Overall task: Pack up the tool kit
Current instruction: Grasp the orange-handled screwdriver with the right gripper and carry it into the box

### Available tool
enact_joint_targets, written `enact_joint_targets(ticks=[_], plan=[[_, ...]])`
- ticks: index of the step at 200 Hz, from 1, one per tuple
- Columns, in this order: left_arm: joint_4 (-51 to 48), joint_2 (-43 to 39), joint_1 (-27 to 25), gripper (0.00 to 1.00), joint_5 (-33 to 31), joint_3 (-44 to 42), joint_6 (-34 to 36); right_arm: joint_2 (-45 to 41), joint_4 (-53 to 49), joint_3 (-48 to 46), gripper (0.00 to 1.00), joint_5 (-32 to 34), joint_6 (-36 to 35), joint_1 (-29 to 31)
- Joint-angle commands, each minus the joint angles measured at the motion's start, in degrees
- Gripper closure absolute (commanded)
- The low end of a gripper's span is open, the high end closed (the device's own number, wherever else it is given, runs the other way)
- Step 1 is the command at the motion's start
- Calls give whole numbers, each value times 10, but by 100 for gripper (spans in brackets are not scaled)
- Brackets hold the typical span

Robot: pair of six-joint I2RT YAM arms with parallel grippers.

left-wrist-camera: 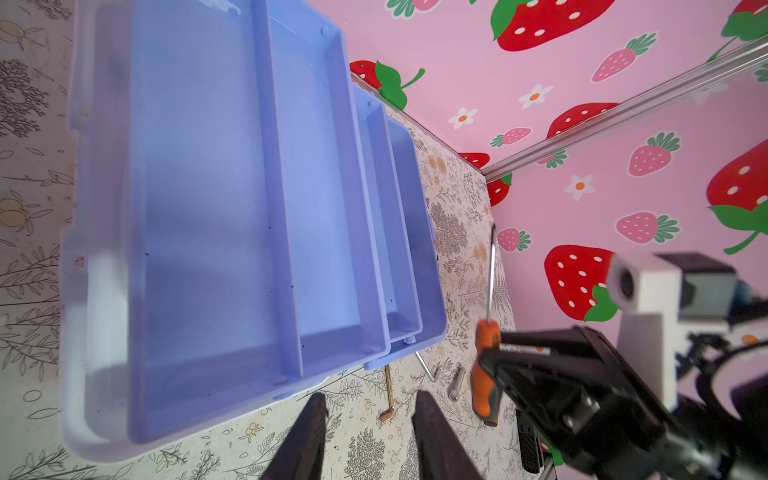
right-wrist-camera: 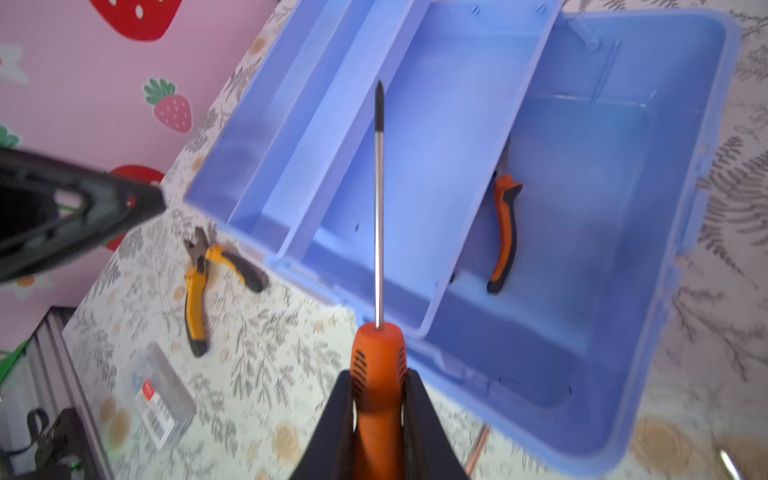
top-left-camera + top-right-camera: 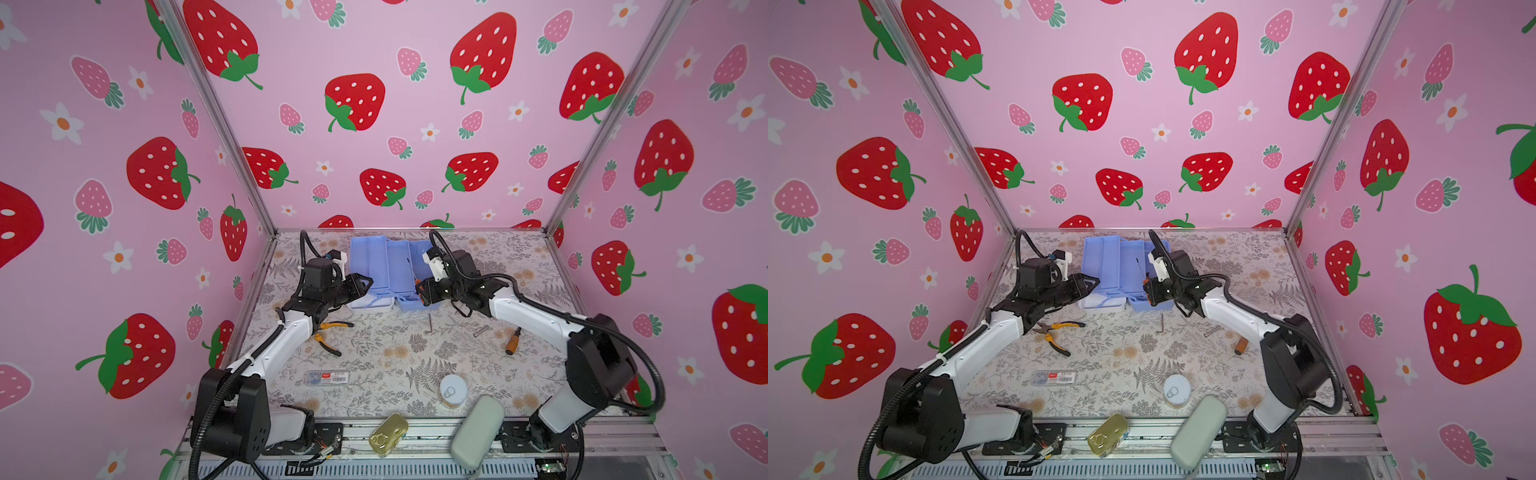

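Orange screwdriver (image 2: 378,353) in right claw (image 2: 379,376), shaft over open tool kit (image 2: 602,249).

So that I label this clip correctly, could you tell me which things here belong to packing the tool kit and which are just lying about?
Job: tool kit, screwdriver in right pincer, yellow pliers, hex key, bolt, second screwdriver.
Lying about, likely: round tin, gold tin, grey-green case, clear case.
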Motion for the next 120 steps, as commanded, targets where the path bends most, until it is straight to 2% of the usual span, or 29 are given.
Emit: enact_joint_targets(ticks=[1,45,66,86,120], plan=[[-16,-16,-3,61,-22,20,16,76,27,84,100,-58,29,-7],[-50,-24,0,61,-74,26,35,188,9,201,89,-98,61,-18],[-49,-16,2,61,-78,25,33,210,26,211,72,-127,80,-18],[-55,-10,4,61,-66,34,32,214,37,209,63,-137,95,-18],[-51,-20,4,61,-75,23,32,207,43,199,60,-133,94,-18]])
